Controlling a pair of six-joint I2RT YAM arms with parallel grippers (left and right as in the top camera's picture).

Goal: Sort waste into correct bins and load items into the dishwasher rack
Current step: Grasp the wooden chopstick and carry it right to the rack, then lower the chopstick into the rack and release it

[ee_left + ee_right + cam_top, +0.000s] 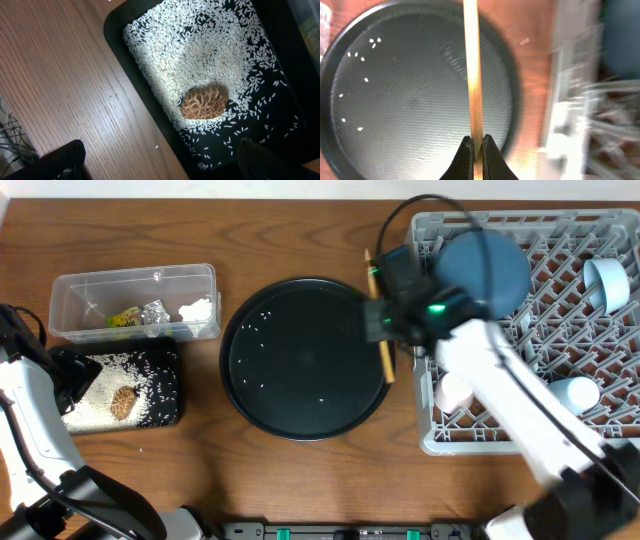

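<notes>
Pinched in my right tool [476, 142], the chopstick [471, 75] seems light, stiff and slick, likely to swivel; a mid-length hold suits. Left tool [160, 159] hangs spread above rice [200, 50].

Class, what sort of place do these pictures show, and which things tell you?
Probably a robot test bench staged as a kitchen clean-up station: wooden table, grey dishwasher rack holding a dark-blue bowl, clear tub of rubbish.
</notes>
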